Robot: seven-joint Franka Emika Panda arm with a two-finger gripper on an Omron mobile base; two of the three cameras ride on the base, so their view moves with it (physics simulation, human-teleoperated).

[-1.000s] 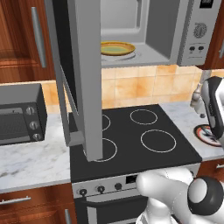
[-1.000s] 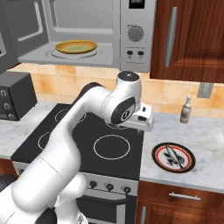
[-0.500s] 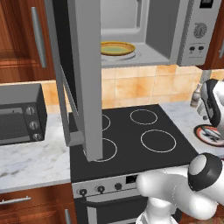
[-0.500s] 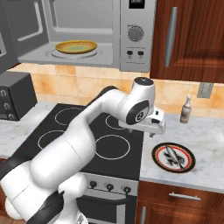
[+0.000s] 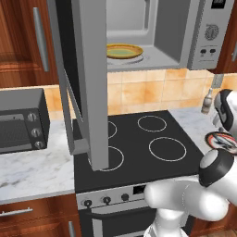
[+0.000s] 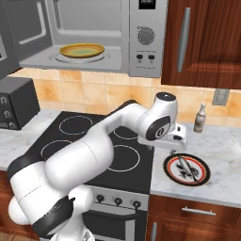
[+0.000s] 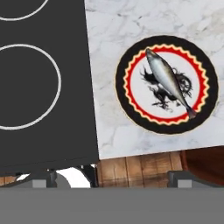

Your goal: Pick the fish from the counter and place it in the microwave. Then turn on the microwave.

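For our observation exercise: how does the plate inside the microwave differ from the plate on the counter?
The microwave plate is plain yellowish and carries nothing; the counter plate is dark-rimmed with a red band, a dark figure and a fish lying on it. The first sits high inside the open oven, the second low beside the stovetop. Both are round.

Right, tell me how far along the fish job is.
Done: the microwave door hangs wide open, so the cavity is ready. In hand: the claw hovers open above the plate on the counter, beside the stovetop, with the fish lying untouched on that plate. Left: grasp the fish, place it inside the microwave, then switch it on.
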